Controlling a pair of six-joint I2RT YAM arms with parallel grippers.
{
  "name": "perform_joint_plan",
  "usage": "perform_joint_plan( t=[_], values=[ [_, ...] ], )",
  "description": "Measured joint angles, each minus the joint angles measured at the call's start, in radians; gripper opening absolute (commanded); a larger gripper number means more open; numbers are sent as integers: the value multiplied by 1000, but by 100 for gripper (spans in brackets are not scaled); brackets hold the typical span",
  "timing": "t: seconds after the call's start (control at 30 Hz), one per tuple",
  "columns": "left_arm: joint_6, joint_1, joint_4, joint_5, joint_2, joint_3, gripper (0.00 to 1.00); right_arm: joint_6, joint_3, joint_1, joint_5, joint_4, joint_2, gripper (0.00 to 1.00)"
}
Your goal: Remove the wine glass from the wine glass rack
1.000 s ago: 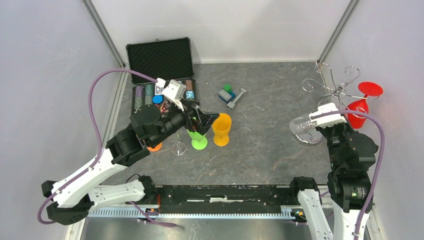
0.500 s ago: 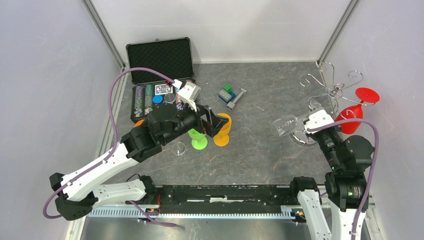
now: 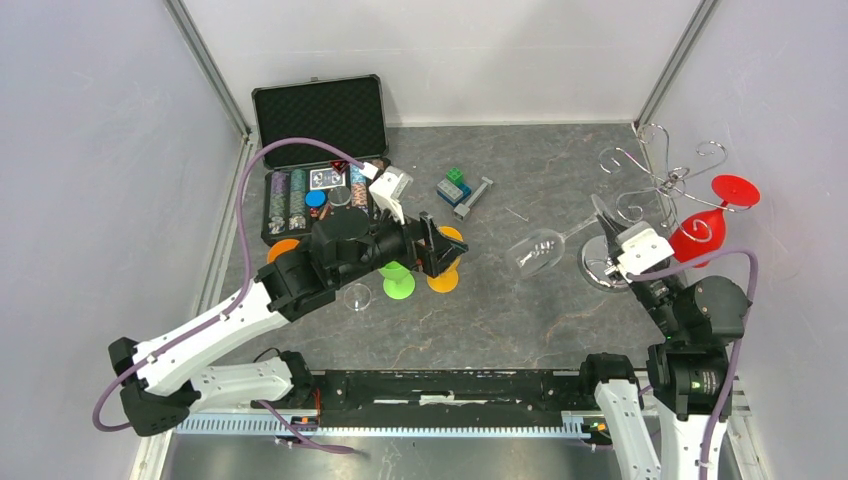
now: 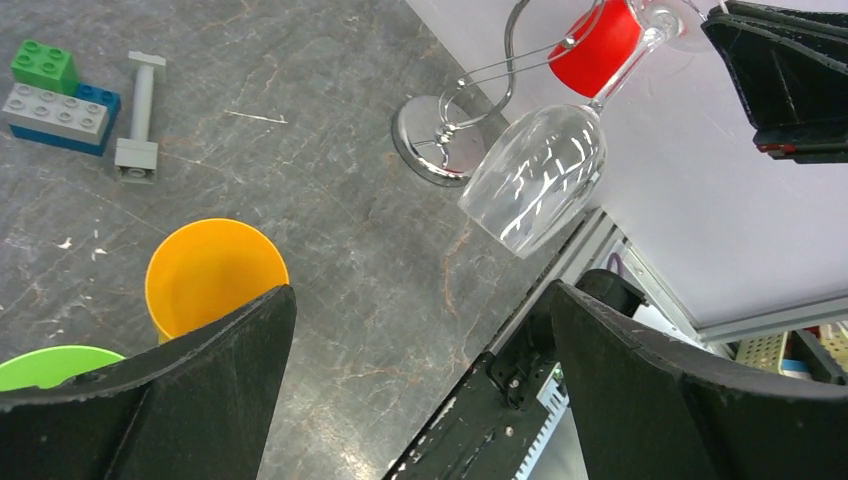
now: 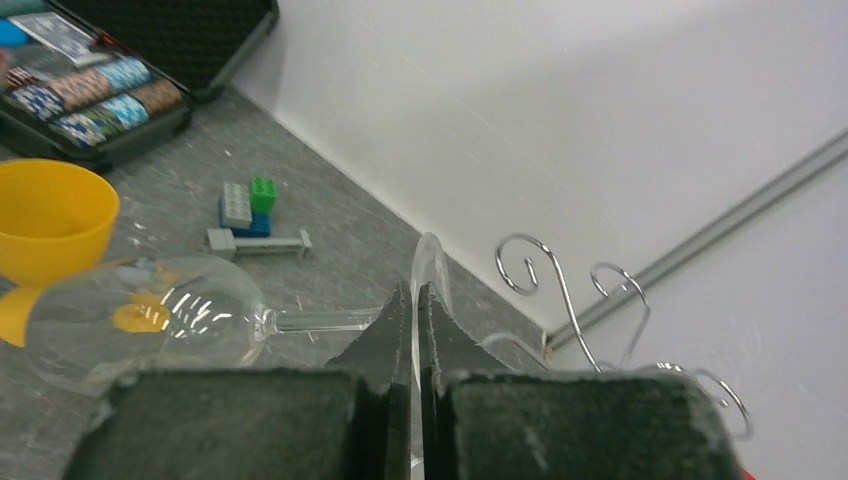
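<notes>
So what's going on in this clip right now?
The right claw is shut on the foot of a clear wine glass. It holds the glass sideways in the air, apart from the wine glass rack. A red wine glass hangs from the rack. The left claw is open and holds nothing, hovering over a yellow cup and a green cup.

left tool (image 4: 420, 290): jaws wide, arm extended | right tool (image 5: 413, 298): pinched closed
</notes>
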Motion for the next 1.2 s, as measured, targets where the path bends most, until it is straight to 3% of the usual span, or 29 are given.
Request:
perform_joint_plan(
  t=[0.17,0.5,0.87,1.1,1.2],
  values=[
    [-39,0,42,48,4,-19,100,147,-75,0,-65,167,-28,0],
    [-114,0,174,145,19,-47,99,563,-235,0,-83,659,-26,0],
    [-212,0,383,237,56,-50,75,771,-294,0,-79,937,32,0],
    [-249,0,409,234,77,-50,91,779,-319,0,-58,995,66,0],
    [-250,0,402,198,73,-51,93,784,-330,0,-46,1030,79,0]
  ],
)
